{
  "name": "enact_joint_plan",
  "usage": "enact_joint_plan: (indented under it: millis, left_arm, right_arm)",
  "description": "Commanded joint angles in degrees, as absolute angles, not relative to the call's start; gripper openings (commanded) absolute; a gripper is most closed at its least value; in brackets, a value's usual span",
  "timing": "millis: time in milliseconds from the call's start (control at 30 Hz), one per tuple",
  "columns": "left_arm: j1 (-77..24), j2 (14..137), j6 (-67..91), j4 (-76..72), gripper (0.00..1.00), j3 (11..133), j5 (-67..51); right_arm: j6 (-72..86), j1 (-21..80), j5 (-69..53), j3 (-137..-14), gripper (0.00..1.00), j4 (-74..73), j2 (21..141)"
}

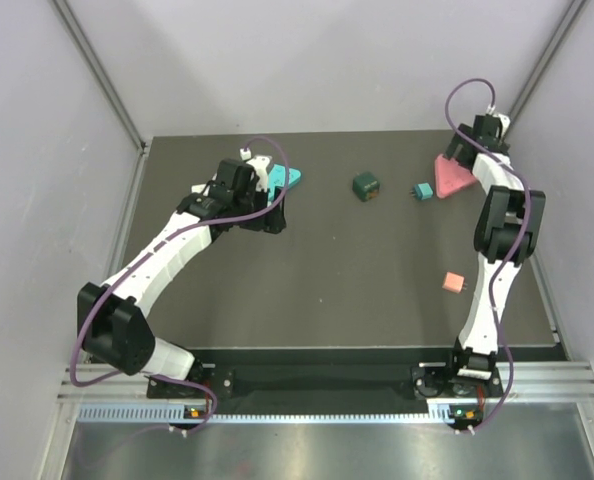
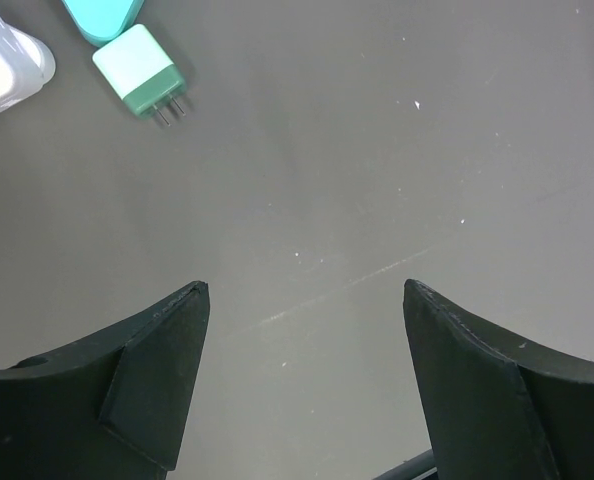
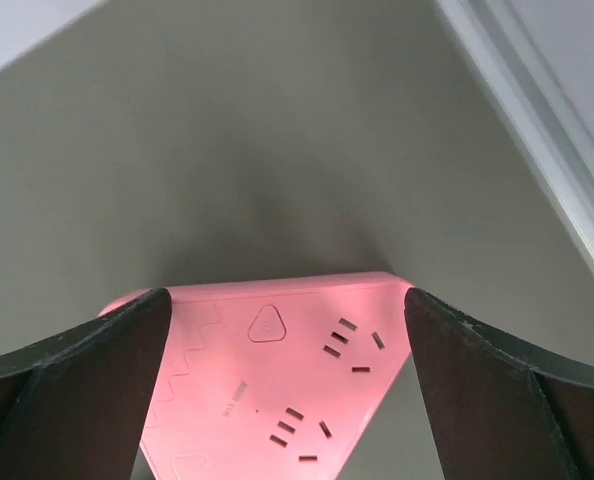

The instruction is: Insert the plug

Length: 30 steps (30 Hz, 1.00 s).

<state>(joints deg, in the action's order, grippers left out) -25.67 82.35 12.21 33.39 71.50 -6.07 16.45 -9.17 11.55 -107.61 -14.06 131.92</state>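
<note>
The left gripper (image 2: 305, 300) has its fingers spread wide and holds nothing; they are over bare table (image 2: 377, 180). A green plug (image 2: 137, 72) lies flat on the table ahead and to the left of the fingers, with its two prongs pointing back toward them. The plug is just beside the rounded corner of the teal strip (image 2: 102, 15). A white object (image 2: 5, 60) sits at the frame edge next to both, but too little of it shows to identify it.

The right gripper (image 3: 287, 300) also has its fingers spread wide and empty, one on each side of the pink strip (image 3: 277, 380) (socket face up, at the far right of the table).

Seen from above, a dark cube (image 1: 366, 186) and a teal plug (image 1: 421, 190) lie between the two strips, the teal plug just beside the pink strip. A pink plug (image 1: 454, 283) lies well apart from these, nearer the right arm's base.
</note>
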Motion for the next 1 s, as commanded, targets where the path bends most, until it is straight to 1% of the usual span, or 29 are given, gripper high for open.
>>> enact_joint_plan:
  millis: [0, 100, 267, 333, 467, 600, 733, 833, 967]
  left_arm:
    - [-25.93, 82.35, 11.16, 30.67, 0.82, 71.37, -5.89]
    - [-26.01, 82.18, 10.99, 31.02, 0.82, 71.37, -4.84]
    - [-25.93, 80.78, 10.81, 31.2, 0.82, 71.28, -3.96]
    - [-26.19, 80.07, 10.99, 31.46, 0.81, 71.45, -3.87]
    - [-26.54, 78.49, 11.25, 32.25, 0.81, 71.89, -3.95]
    - [-26.72, 76.29, 11.86, 32.78, 0.81, 71.2, -4.04]
    - [-26.72, 74.19, 12.13, 33.92, 0.81, 70.05, -3.95]
    - [-26.89, 72.78, 12.3, 34.8, 0.8, 69.35, -4.48]
    - [-26.98, 71.02, 13.01, 34.98, 0.8, 68.29, -5.01]
  right_arm:
    - [15.03, -9.14, 6.25, -113.37, 1.0, -14.57, 135.51]
    - [14.86, -9.05, 4.06, -113.65, 0.97, -17.05, 135.36]
    - [10.74, -7.57, 0.18, -102.15, 0.93, -14.33, 128.42]
    - [7.13, -6.33, 1.05, -98.46, 0.94, -14.94, 125.43]
    - [5.8, -3.26, 2.28, -92.82, 0.94, -18.35, 121.21]
    - [12.19, -0.89, 3.25, -83.78, 0.92, -18.55, 114.55]
    - [18.18, 3.6, 4.48, -70.97, 0.91, -15.21, 107.94]
    - [22.67, 6.76, 3.08, -65.33, 0.89, -12.49, 104.16]
    - [25.66, 12.38, 4.04, -64.51, 0.88, -14.32, 99.86]
